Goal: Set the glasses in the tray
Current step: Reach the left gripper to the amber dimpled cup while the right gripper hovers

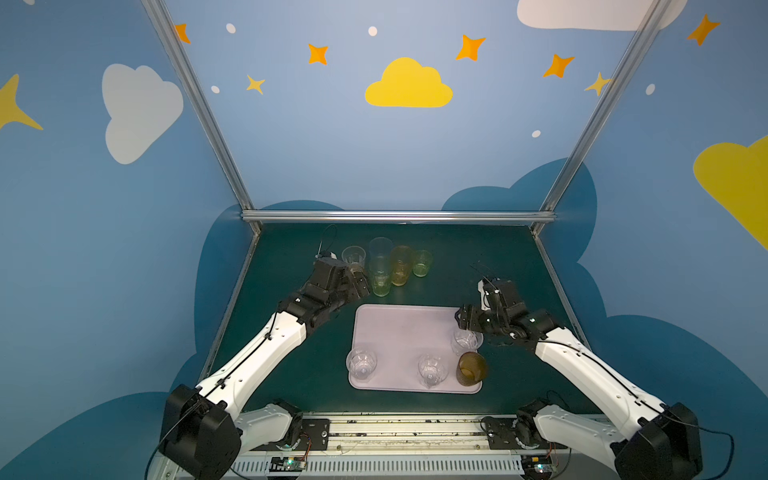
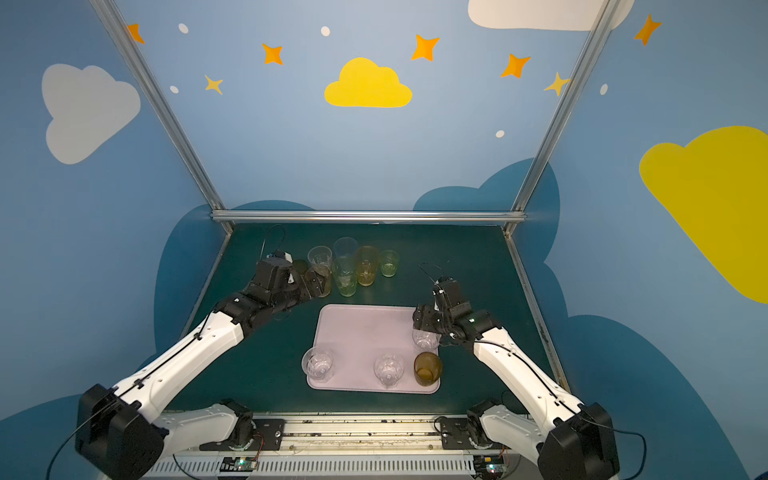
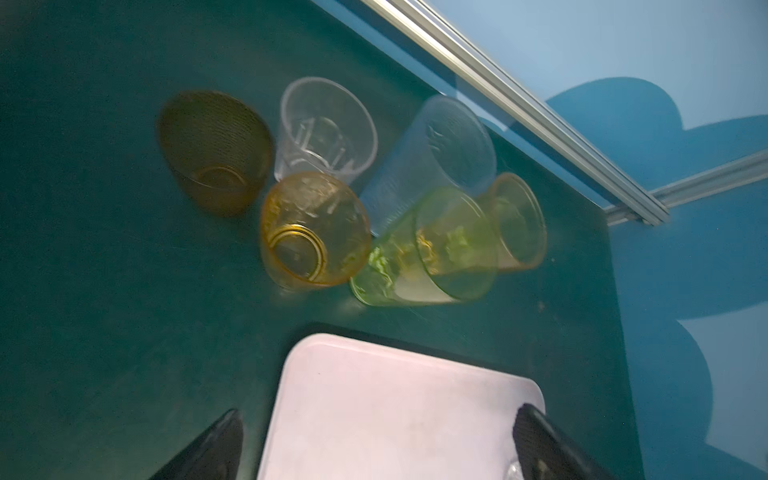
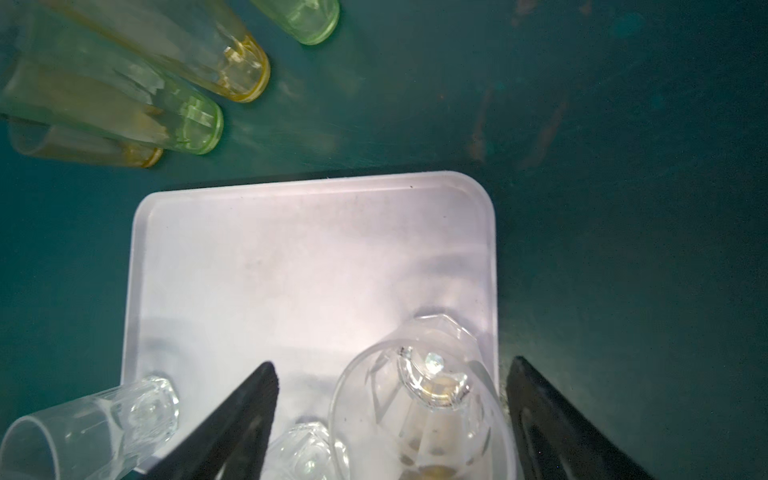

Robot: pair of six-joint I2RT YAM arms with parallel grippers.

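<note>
My right gripper (image 4: 391, 362) is spread wide around a clear glass (image 4: 419, 399) standing in the tray (image 4: 291, 232) by its edge, so I should lift straight up and not bump it.

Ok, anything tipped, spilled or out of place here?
Nothing stands out. The three clear faceted glasses and the brown see-through glass stand upright inside the pale pink rectangular tray; the remaining glasses stand upright, bunched together, on the dark green table behind it.

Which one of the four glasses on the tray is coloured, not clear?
The brown glass at the tray's near right corner; the three others there are clear.
</note>
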